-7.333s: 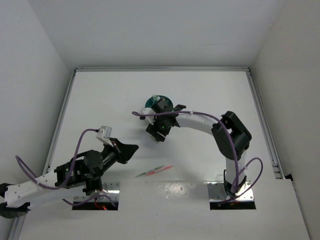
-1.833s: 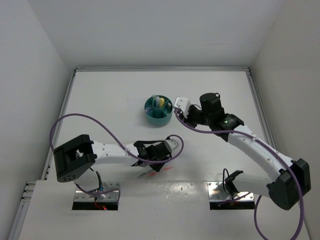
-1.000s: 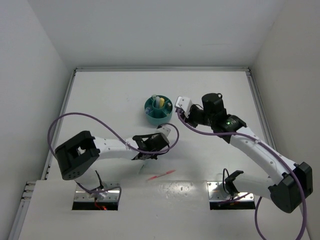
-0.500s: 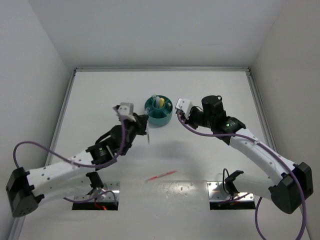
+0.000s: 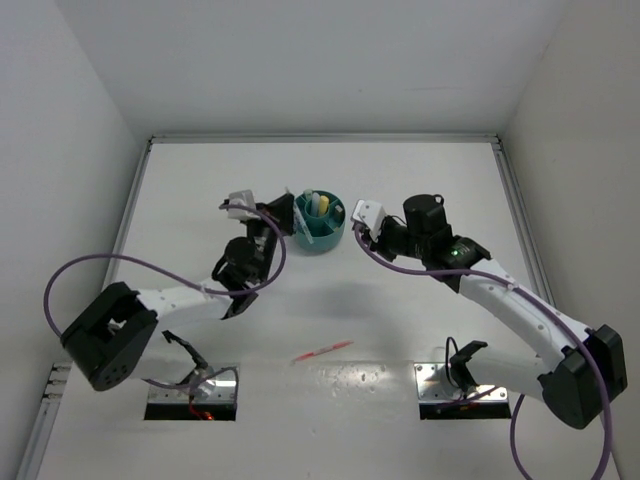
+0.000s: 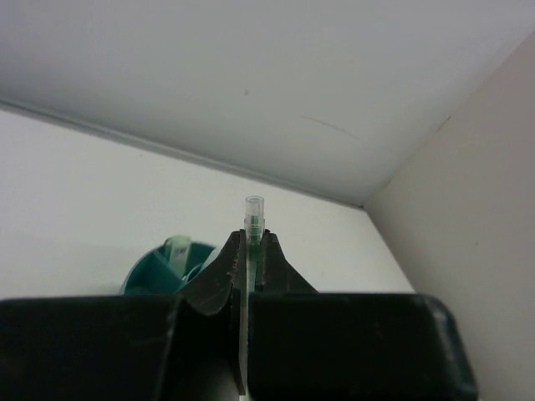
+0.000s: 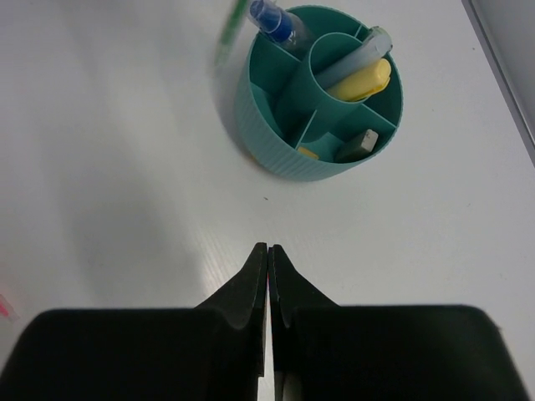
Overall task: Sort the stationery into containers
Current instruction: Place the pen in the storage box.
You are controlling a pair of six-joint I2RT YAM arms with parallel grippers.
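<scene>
Bowl (image 7: 284,159) held markers (image 7: 361,79), erasers (image 7: 359,144) | your left gripper (image 6: 248,251) pinched green pen (image 6: 252,219) beside bowl | right gripper (image 7: 268,251) closed, empty | pink pen (image 5: 322,350) lay unsorted, well nearward of bowl.

Green pen (image 7: 226,33): blurred streak

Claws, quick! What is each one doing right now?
Left claw: shut on the green pen.
Right claw: shut, holding nothing.

Teal bowl (image 7: 280,154), green pen (image 6: 251,230), pink pen (image 5: 322,351)
</scene>
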